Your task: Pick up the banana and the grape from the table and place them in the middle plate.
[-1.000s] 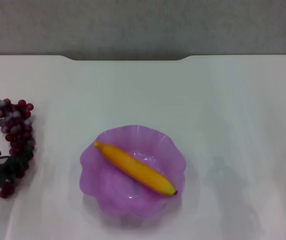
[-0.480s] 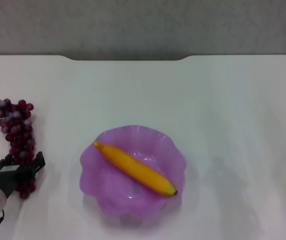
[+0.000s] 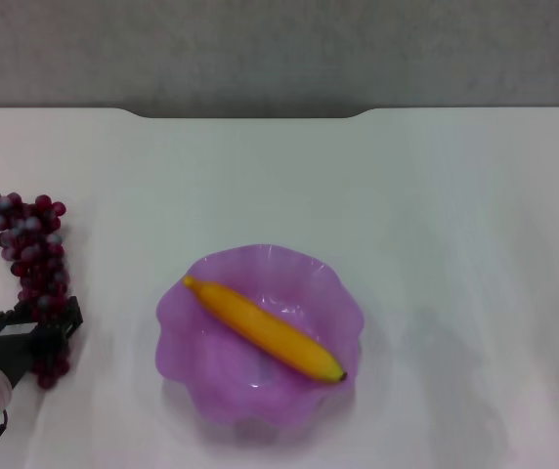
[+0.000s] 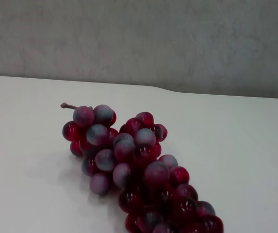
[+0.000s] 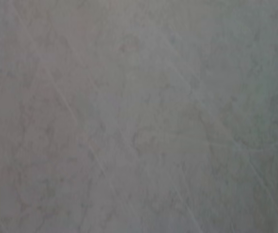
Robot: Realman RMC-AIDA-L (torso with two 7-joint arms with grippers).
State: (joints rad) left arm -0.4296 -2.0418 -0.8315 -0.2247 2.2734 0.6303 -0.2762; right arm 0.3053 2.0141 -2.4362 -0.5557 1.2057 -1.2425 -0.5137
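Presently 1 banana [image 3: 264, 329] lies in 1 middle plate [image 3: 193, 303]; 1 grape [image 3: 31, 262] bunch extends toward 12 o'clock from the left gripper [image 3: 31, 328], whose fingers straddle its near end, closure undeterminable.

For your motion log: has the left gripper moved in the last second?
Yes. The left gripper shifted right and slightly down along the grape bunch, nearer the purple plate.

Head view high over the table [image 3: 455, 195]; left wrist low, close on shared grape [image 4: 139, 170].

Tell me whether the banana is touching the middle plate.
Touching. The head view shows the banana lying diagonally inside the middle plate, resting on its surface with both ends within the scalloped rim.
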